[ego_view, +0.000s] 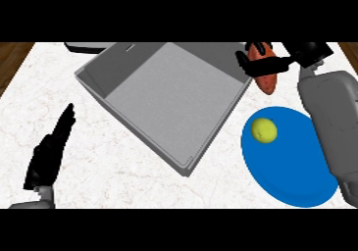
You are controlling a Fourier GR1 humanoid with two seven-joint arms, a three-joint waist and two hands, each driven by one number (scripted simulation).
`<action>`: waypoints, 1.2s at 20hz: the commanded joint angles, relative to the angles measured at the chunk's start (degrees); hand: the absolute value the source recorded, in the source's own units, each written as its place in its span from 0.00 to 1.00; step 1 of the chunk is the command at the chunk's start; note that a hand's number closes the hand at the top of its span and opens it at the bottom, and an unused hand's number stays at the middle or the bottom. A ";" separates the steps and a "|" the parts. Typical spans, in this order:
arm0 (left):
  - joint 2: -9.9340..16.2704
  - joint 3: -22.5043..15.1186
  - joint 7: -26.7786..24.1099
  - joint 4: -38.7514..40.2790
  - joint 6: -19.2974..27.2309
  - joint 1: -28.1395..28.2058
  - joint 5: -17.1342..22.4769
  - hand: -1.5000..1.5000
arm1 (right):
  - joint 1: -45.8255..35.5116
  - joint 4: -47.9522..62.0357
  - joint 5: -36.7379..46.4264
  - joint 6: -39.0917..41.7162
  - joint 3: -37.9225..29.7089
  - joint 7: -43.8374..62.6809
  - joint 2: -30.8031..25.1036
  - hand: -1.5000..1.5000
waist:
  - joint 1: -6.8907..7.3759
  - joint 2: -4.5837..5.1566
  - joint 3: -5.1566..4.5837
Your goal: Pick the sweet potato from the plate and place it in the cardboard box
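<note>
An orange sweet potato (266, 78) hangs above the counter, off the blue plate (290, 166), just right of the grey box (167, 98) at its far right corner. My right hand (279, 61) is shut on it, black fingers curled around its upper half. The box is open-topped with raised walls and sits tilted across the middle of the counter. My left hand (49, 152) rests open at the lower left, fingers straight and pointing up.
A yellow-green round fruit (265, 130) lies on the plate's upper left part. A dark object (87, 47) shows at the far edge behind the box. Wooden floor borders the white marble counter (102, 171) on both sides.
</note>
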 commanded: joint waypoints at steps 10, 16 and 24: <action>1.33 2.05 -2.19 2.69 -1.65 -0.76 0.60 0.50 | -16.16 11.75 4.81 -4.25 3.09 12.31 12.60 1.00 | 0.42 0.20 -0.04; -0.92 -1.14 -1.20 0.24 -0.31 -0.21 -1.81 0.50 | -24.21 29.77 7.45 -9.76 1.78 8.48 16.32 1.00 | 1.88 0.73 -0.03; -0.75 -1.73 0.12 -1.85 -1.25 -0.11 -1.74 0.50 | -27.27 43.67 5.95 -16.13 5.86 9.11 17.71 1.00 | 3.51 0.93 -0.05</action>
